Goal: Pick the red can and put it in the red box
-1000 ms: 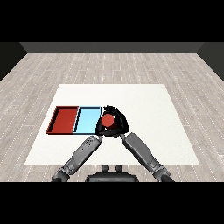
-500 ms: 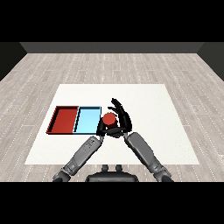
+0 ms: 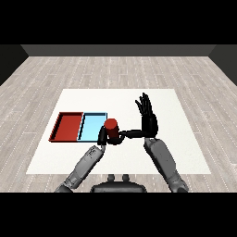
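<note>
The red can stands upright at the right edge of the light blue tray. My left hand curls round its lower part from the near side. My right hand is open to the right of the can, fingers straight and pointing up. Its thumb stretches left toward the can, and I cannot tell whether it touches. The red tray lies left of the blue one with nothing in it.
The two trays sit side by side on the left half of the white table. Grey wood floor surrounds the table.
My right hand, which was wrapped round the can, has opened and drawn off to the right. The can has shifted a little left, now in my left hand.
</note>
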Tool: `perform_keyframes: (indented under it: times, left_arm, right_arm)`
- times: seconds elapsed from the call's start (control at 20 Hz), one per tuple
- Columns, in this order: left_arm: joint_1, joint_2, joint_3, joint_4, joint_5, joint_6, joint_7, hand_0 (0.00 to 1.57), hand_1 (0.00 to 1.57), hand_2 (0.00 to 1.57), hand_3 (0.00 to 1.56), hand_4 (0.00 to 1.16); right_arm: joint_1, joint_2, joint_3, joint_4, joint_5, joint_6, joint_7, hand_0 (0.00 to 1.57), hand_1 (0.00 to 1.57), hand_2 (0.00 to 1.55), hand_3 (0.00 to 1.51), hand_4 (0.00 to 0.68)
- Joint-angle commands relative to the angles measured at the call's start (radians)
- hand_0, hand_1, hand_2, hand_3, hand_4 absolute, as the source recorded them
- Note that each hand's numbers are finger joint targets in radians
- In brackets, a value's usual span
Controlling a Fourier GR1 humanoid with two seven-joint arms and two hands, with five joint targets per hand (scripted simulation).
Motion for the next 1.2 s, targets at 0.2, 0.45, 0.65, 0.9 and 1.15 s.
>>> perform_keyframes:
  times: [0.2,0.45,0.65,0.9,1.15]
  left_arm:
    - [-0.01,0.013,0.069,0.006,-0.054,-0.004,-0.009,1.57,1.57,1.57,1.47,1.13]
    - [-0.023,0.155,0.147,-0.143,-0.078,-0.038,0.11,1.57,1.57,1.57,1.46,1.11]
    - [-0.001,0.261,0.209,-0.167,-0.094,-0.073,0.138,1.57,1.57,1.55,1.44,1.12]
    - [-0.028,0.327,0.294,-0.116,-0.114,-0.098,0.164,1.57,1.57,1.56,1.43,1.13]
    - [-0.119,0.366,0.341,0.054,-0.183,-0.11,0.201,1.44,1.44,1.46,1.39,1.11]
  right_arm:
    - [0.154,-0.089,-0.196,-0.098,-0.111,0.102,-0.024,0.0,0.0,0.0,0.0,0.0]
    - [0.185,-0.081,-0.253,0.038,-0.122,0.146,-0.096,0.0,0.0,0.0,0.0,0.0]
    - [0.32,-0.13,-0.264,0.012,-0.102,0.191,-0.126,0.0,0.0,0.0,0.0,0.0]
    - [0.384,-0.14,-0.292,0.126,-0.121,0.271,-0.193,0.0,0.0,0.0,0.0,0.0]
    - [0.424,-0.109,-0.273,0.127,-0.09,0.243,-0.175,0.0,0.0,0.0,0.0,0.0]
